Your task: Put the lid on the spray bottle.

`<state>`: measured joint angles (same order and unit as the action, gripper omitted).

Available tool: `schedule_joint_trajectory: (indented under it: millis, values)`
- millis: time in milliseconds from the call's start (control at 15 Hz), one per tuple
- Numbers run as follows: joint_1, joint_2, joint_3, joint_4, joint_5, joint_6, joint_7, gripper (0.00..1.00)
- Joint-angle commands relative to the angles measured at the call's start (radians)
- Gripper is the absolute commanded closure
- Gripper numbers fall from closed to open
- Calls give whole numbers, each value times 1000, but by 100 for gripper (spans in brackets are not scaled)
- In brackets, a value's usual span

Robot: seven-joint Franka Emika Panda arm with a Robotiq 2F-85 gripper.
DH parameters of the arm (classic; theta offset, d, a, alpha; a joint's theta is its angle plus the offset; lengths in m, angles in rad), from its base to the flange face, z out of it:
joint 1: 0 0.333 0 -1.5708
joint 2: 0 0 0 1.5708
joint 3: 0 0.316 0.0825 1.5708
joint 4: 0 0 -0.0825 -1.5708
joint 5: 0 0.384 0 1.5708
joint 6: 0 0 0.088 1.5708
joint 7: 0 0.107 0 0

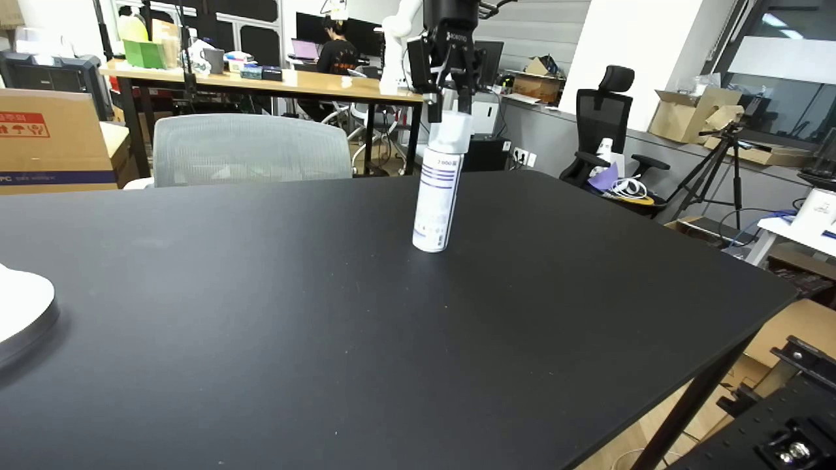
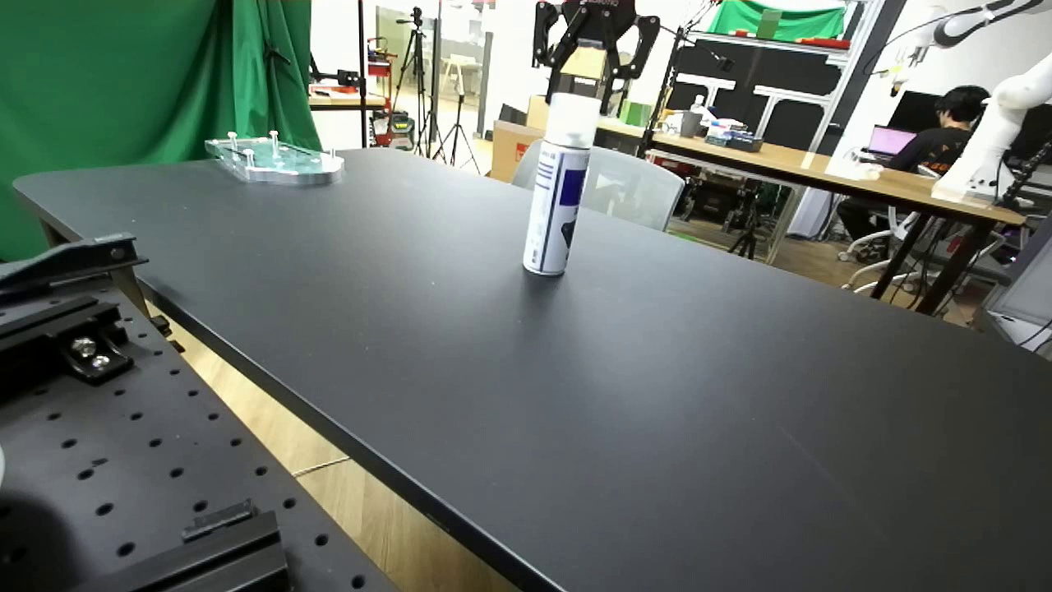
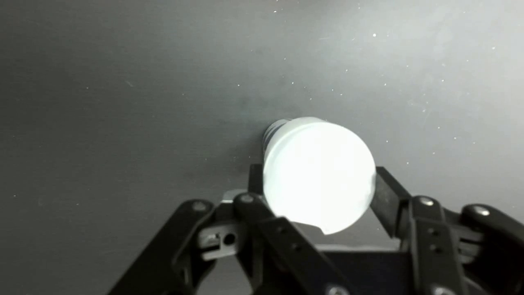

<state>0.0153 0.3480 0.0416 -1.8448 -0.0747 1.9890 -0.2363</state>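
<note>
The white-grey spray bottle [image 1: 436,196] stands on the black table, with blue print on its side [image 2: 552,214]. The whitish translucent lid [image 1: 451,136] sits at its top in both exterior views [image 2: 573,122], with no clear gap between them. In the wrist view the lid [image 3: 319,172] looks bright white and hides the nozzle; a strip of the spray bottle [image 3: 271,134] shows past its upper left. My gripper [image 1: 449,112] is above, with its fingertips at opposite sides of the lid's upper part. Both fingers [image 3: 319,182] appear to touch the lid. I cannot tell whether the lid is fully seated.
A clear greenish plate with upright pegs [image 2: 275,160] lies near the table's far corner. A white rounded object [image 1: 23,303] shows at the table's left in an exterior view. A grey mesh chair [image 1: 251,150] stands behind the table. A perforated black mount plate [image 2: 156,444] adjoins the near edge.
</note>
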Motion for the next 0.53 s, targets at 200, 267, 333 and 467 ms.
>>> schedule_joint_trajectory:
  millis: [200,267,333,467]
  values:
    - [-1,7,5,12,12,5,16,60]
    - [0,6,5,12,11,8,17,60]
    - [1,6,5,14,9,10,17,60]
    - [2,9,5,18,9,8,17,60]
